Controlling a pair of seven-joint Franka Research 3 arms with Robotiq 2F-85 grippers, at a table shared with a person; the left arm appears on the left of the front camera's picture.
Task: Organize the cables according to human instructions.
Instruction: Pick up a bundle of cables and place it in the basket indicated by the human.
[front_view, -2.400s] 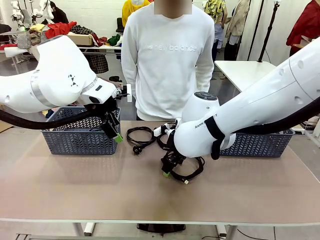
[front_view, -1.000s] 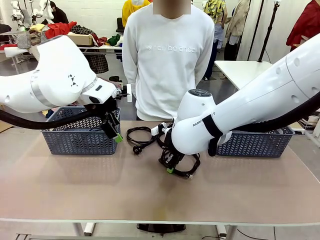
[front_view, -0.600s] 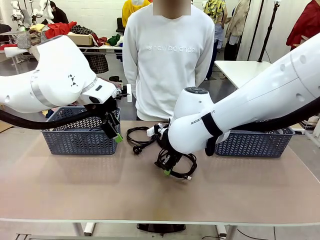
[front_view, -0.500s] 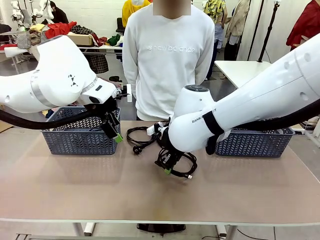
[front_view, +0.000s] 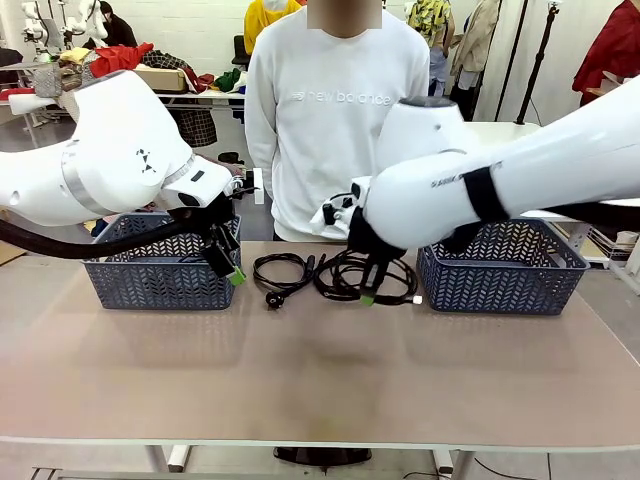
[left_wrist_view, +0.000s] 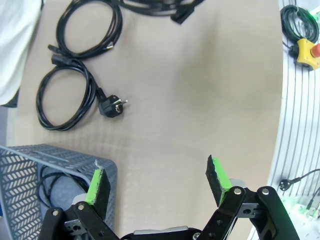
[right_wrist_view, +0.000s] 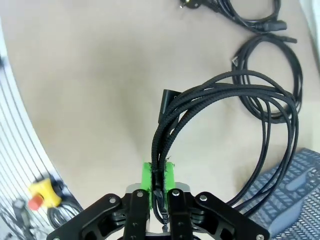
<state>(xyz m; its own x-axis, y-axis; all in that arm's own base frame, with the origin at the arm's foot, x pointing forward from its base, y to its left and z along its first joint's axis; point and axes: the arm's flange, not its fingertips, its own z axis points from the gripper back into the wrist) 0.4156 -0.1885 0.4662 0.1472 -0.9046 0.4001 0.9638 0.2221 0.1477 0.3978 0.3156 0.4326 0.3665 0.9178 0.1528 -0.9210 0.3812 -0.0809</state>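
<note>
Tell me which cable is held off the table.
The braided cable, pinched in the fingers of the right gripper, hanging beside the right basket. Two other cables lie flat on the table; a fourth cable sits in the left basket.

Bright, even indoor light casts soft shadows, focus is sharp, and wrist views bend at the edges.

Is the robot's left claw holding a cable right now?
No, the left gripper is wide open, with only bare table between its green pads.
</note>
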